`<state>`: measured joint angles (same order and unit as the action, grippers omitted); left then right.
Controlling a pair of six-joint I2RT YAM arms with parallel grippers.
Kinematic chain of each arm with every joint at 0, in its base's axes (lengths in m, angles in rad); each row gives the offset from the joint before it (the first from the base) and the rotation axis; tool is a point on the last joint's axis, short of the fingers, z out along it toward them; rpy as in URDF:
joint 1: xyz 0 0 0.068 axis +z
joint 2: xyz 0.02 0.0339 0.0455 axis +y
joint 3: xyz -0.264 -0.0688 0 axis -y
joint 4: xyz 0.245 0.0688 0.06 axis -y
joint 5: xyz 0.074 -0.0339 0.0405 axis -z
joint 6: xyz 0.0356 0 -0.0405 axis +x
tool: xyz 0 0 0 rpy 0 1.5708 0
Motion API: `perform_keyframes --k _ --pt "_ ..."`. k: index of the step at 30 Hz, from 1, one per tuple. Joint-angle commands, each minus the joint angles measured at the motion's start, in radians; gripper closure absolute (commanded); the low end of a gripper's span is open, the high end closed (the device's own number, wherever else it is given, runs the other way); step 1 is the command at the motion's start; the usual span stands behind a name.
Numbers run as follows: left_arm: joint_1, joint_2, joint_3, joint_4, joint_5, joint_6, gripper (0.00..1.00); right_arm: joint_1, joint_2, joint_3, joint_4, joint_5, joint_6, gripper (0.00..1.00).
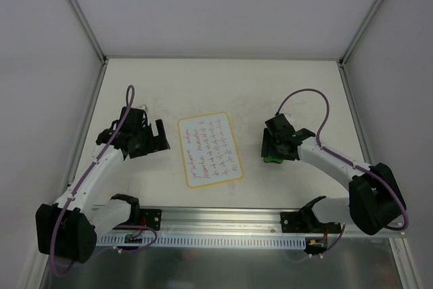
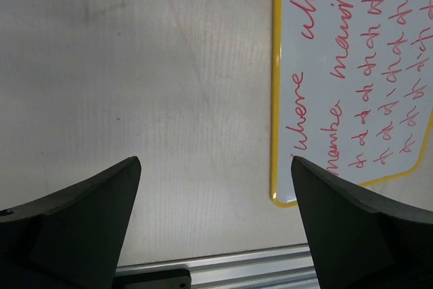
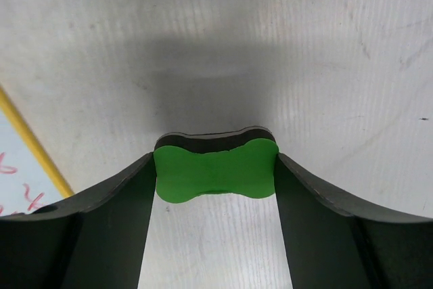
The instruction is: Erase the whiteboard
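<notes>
lying flat mid-table between the two arms: small white rectangular whiteboard (image 1: 210,148), thin yellow rim, covered in red handwriting, nothing wiped yet. right gripper (image 3: 215,160) clenched on a small green bone-shaped eraser (image 3: 215,175), fingers against both its ends, just right of the board. left gripper (image 2: 215,164) spread wide, empty, over scuffed white tabletop (image 2: 135,65) beside the board's left edge. board looks light, stiff, slick; likely to skate under wiping. best pinned by pressing on a rim corner, not lifted.
</notes>
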<state>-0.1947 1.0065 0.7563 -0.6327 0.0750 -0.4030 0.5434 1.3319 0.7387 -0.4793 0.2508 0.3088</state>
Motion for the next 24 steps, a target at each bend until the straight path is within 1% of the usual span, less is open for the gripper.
perform_keyframes --k 1,3,4,9,10,11,16,17,18,19,21,22,24 --pt "-0.017 0.052 0.035 0.013 0.034 -0.085 0.07 0.038 -0.076 0.022 -0.021 0.045 -0.01 0.6" --pt "-0.04 0.104 0.051 0.019 -0.01 -0.106 0.12 0.053 -0.083 0.031 -0.035 0.057 -0.014 0.6" --pt "-0.054 0.127 0.072 0.024 -0.02 -0.128 0.16 0.067 -0.086 0.036 -0.035 0.059 -0.019 0.6" --pt "-0.083 0.299 0.167 0.085 -0.064 -0.165 0.27 0.104 -0.092 0.047 -0.035 0.065 -0.02 0.6" --pt "-0.081 0.328 0.208 0.094 -0.066 -0.165 0.28 0.118 -0.091 0.047 -0.035 0.068 -0.022 0.6" --pt "-0.081 0.389 0.234 0.102 -0.066 -0.155 0.31 0.122 -0.091 0.047 -0.035 0.071 -0.023 0.6" --pt "-0.081 0.59 0.397 0.114 -0.069 -0.117 0.37 0.147 -0.102 0.039 -0.035 0.073 -0.023 0.6" --pt "-0.081 0.648 0.417 0.114 -0.069 -0.117 0.39 0.151 -0.105 0.041 -0.035 0.071 -0.023 0.6" --pt "-0.081 0.676 0.435 0.114 -0.069 -0.115 0.43 0.153 -0.111 0.041 -0.033 0.073 -0.025 0.6" --pt "-0.081 0.705 0.472 0.113 -0.069 -0.109 0.45 0.156 -0.115 0.041 -0.033 0.074 -0.025 0.61" --pt "-0.081 0.773 0.498 0.111 -0.069 -0.103 0.49 0.164 -0.126 0.039 -0.035 0.074 -0.022 0.61" --pt "-0.081 0.793 0.515 0.11 -0.099 -0.102 0.54 0.17 -0.143 0.037 -0.035 0.073 -0.019 0.61" --pt "-0.083 0.839 0.528 0.11 -0.122 -0.094 0.57 0.176 -0.158 0.031 -0.035 0.077 -0.017 0.61"
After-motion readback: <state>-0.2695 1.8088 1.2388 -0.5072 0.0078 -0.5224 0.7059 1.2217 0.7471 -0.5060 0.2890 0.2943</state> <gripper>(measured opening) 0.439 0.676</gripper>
